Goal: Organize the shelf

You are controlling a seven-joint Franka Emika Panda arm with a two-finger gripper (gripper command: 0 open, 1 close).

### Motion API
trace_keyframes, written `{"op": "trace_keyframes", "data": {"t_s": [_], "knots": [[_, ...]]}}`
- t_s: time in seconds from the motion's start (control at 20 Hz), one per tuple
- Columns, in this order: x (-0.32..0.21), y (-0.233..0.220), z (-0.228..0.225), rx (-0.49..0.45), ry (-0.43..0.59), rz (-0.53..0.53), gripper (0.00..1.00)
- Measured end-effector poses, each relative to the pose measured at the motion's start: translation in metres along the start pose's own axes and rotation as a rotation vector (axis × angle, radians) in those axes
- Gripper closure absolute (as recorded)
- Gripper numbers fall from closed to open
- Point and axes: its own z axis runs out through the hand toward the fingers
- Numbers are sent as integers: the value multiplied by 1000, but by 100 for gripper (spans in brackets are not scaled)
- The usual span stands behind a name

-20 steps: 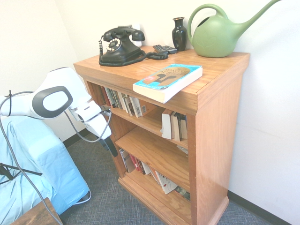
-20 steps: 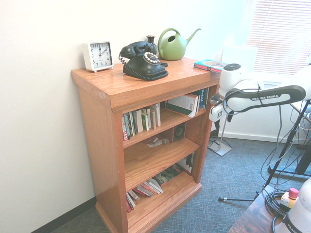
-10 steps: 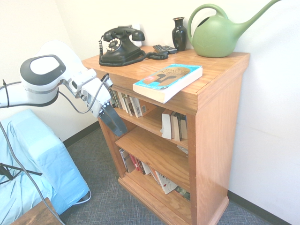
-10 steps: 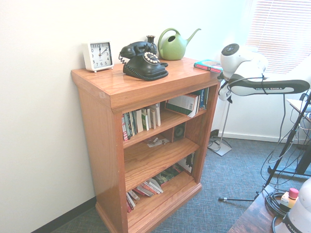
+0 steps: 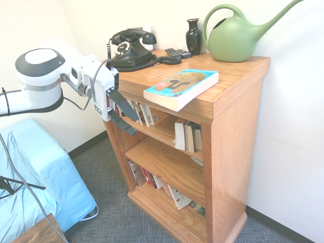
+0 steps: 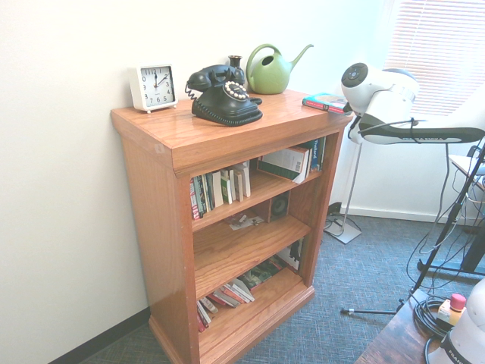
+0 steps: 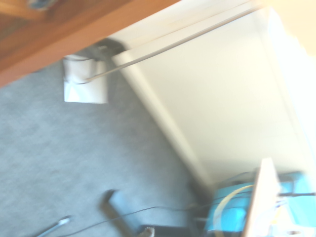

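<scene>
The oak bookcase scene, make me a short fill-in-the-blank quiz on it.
1. The green plastic watering can stands on the orange-brown oak bookcase's ____.
2. The white square clock stands beside the black rotary ____.
3. The teal-covered book lies flat, overhanging the top's front ____.
4. The tool's fingers stand ____, holding nothing.

Missing: top; telephone; edge; open

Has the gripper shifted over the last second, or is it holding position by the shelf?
Yes. The gripper has risen: it hung level with the middle tier of the shelf a second ago and now sits beside the top tier, just under the overhanging top, jaws open and empty.
</scene>
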Motion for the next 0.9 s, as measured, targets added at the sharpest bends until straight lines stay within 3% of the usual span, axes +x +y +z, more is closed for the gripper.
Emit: {"op": "trace_keyframes", "data": {"t_s": [0.55,0.9], "knots": [[15,-24,-2,-110,171,-74,0],[29,-37,11,-155,196,-84,0]]}}
